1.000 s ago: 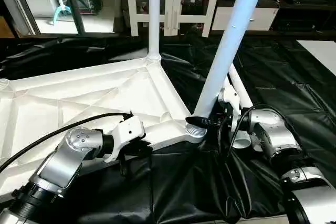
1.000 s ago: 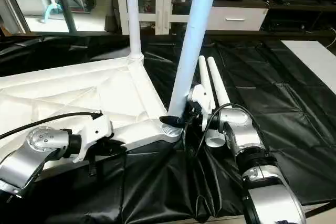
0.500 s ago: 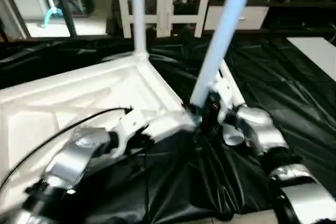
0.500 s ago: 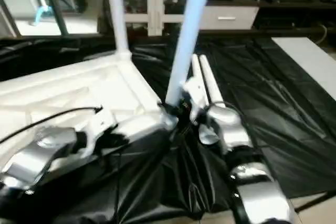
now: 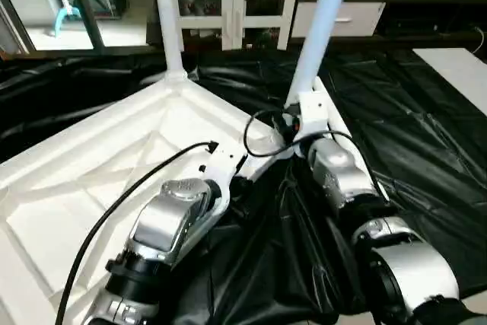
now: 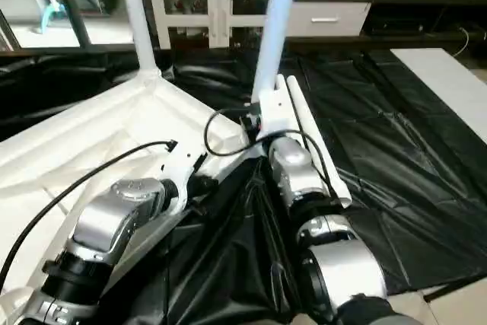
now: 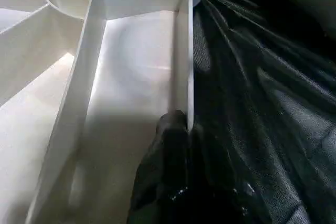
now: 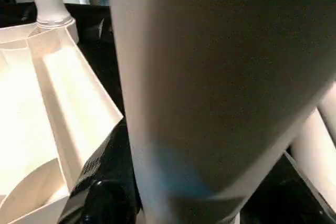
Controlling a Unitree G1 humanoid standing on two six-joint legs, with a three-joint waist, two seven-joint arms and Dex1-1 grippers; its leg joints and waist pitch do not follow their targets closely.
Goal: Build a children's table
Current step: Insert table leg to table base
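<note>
Tabletop (image 5: 114, 180): white moulded plastic, underside up, ribbed; fills left and centre of frame on black crinkled sheet (image 5: 426, 127).
Standing legs: smooth tapered tube (image 5: 163, 13) upright in far corner socket; second leg (image 5: 323, 20) leaning at near corner, centre.
Spare legs (image 6: 308, 135): two tubes lying flat, right of centre.
Left gripper (image 7: 178, 129): fingers pinched together on tabletop's thin rim wall.
Right gripper (image 5: 293, 123): clamped around leaning leg's base.

Even indoor light, sharp head views; glare on the tabletop (image 5: 91, 180) (wrist close-ups soft).
</note>
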